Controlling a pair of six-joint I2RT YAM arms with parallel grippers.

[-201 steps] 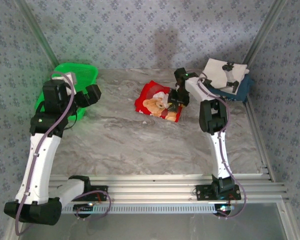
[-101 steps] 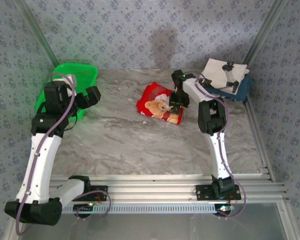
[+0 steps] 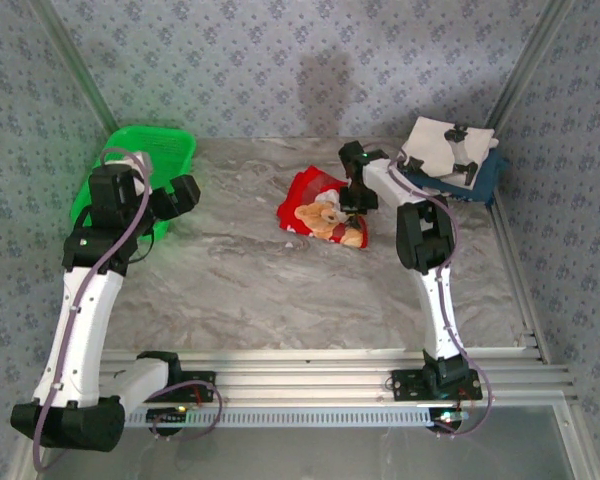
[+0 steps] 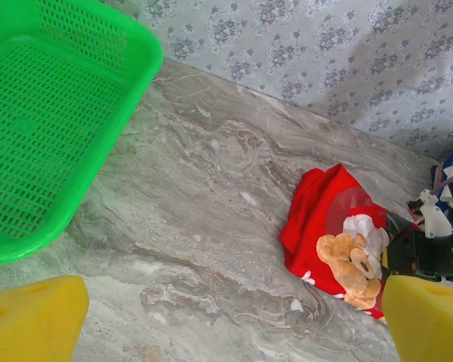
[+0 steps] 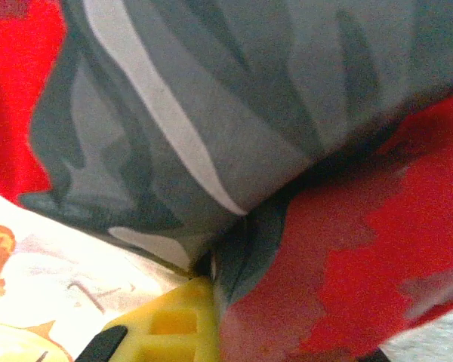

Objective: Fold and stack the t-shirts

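Top: red shirt [image 3: 315,208] lies folded mid-bench [image 3: 280,290], right tool [image 3: 350,203] at its right edge, white shirt [image 3: 435,145] on navy shirt [image 3: 487,178]. Left wrist: left tool [image 3: 183,192] released near basket [image 4: 53,113]. Right wrist: tool clenched on red cloth. Best to lift slowly and keep folded for stacking.

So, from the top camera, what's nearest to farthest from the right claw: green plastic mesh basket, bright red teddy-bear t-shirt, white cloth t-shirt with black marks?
1. bright red teddy-bear t-shirt: mid-table, pinched in the right gripper.
2. white t-shirt with black marks: back right corner.
3. green plastic mesh basket: far left side.
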